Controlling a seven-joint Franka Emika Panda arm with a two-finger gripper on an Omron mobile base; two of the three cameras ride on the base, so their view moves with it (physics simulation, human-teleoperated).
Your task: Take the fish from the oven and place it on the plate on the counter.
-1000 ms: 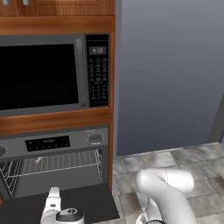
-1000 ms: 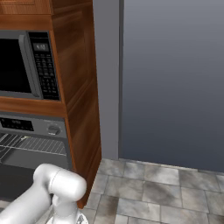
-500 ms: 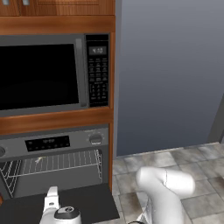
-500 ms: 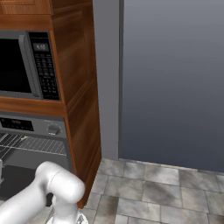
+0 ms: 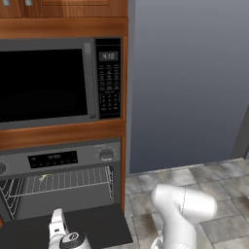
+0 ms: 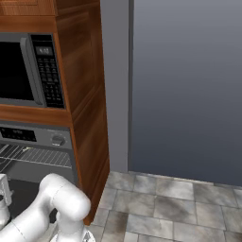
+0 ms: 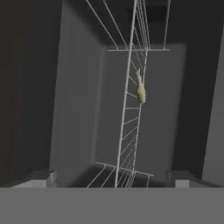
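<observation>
Fish (image 7: 140,91) on oven (image 5: 63,181) rack — no legible writing

A pale fish (image 7: 140,90) lies on the wire rack (image 7: 128,109) inside the grey oven (image 7: 74,105) cavity.

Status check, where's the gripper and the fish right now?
Gripper open, facing into the open oven. Fish on the wire rack, ungrasped. Nothing between gripper and fish.

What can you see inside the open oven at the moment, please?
Inside the oven a wire rack spans the cavity, and the small pale fish lies on it, well back from the open gripper. The space under the rack is visible through the wires.
</observation>
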